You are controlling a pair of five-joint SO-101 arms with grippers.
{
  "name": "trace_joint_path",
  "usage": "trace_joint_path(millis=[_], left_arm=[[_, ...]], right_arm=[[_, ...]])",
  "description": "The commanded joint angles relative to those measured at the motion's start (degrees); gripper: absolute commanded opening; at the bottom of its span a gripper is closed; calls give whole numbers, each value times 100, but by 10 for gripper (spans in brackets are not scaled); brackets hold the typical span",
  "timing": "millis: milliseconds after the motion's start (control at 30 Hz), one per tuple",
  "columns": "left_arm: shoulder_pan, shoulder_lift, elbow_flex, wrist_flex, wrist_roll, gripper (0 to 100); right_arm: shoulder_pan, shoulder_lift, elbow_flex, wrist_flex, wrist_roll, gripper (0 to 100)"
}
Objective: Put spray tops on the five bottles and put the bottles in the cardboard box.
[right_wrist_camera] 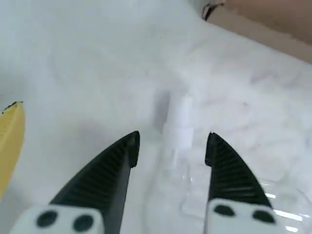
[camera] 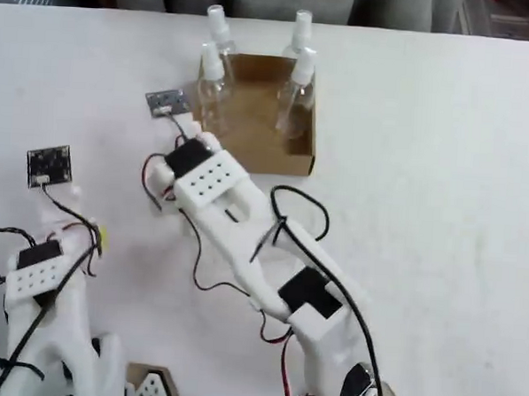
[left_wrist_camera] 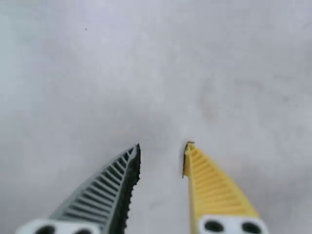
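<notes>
Stage: four capped bottles [camera: 296, 98] stand upright in the cardboard box [camera: 249, 160]. Judged to be on the last bottle, with its boxing not yet done.
Fifth bottle [right_wrist_camera: 185, 175]: clear, lying on its side on the table [camera: 441, 216], just off the box's near-left corner. White spray top [right_wrist_camera: 179, 119] lies loose, not yet fitted.
Right gripper [right_wrist_camera: 173, 141]: jaws wide apart, nothing clamped. The two black fingers straddle the loose spray top, with a gap showing on both sides of it.
Key relation: the spray top's long axis runs in line with the gripper's reach, head pointing away from the wrist, tube back toward the palm; the bottle lies crosswise, off to the right. The jaws therefore stand across the narrow width, so closing should catch the spray top, not the bottle.
Box from tool: box wall [right_wrist_camera: 263, 29] lies just beyond the spray top and off to one side. The carry looks short.
Left gripper [left_wrist_camera: 161, 151]: grey and yellow fingers parted, holding nothing, over bare table.
Nearer arm: right arm [camera: 245, 232] is over the spray top; left arm [camera: 38, 279] is well apart, toward the table's near-left. The right arm is the one placed to take it.
Risk: clear plastic is probably slick and round, and a grip at the neck may let the body swing. The bottle likely needs turning upright to fit beside the others.
</notes>
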Motion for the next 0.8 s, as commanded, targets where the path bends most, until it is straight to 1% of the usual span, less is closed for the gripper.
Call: trace_joint_path(millis=[0, 100, 133, 233, 333, 433, 500, 633, 700, 767], left_arm=[[-22, -4, -290, -308, 79, 159], [224, -22, -299, -229, 607, 158], [356, -22, -334, -88, 791, 159], [796, -31, -571, 536, 1011, 158], [1288, -31, -932, 1310, 1310, 158], [1851, -31, -1345, 1978, 1679, 159], [2202, -31, -1530, 2171, 1767, 161], [2985, 13, -1688, 2171, 1829, 162], [3442, 31, -1670, 2154, 2180, 164], [3776, 66, -1653, 2092, 2611, 193]], right_arm=[[409, -602, -536, 611, 202, 184], [848, -1059, -607, 1147, 580, 180], [1024, -1182, -607, 1314, 686, 180], [1560, -1455, -457, 1736, 879, 180], [2079, -1587, 132, 1763, 1090, 180], [2571, -1771, 818, 1516, 1134, 180], [2853, -2000, 1204, 1297, 1134, 180], [3160, -2554, 2031, 804, 1134, 180], [3213, -2818, 2497, 488, 1134, 180], [3213, -3046, 2901, 180, 1134, 180]])
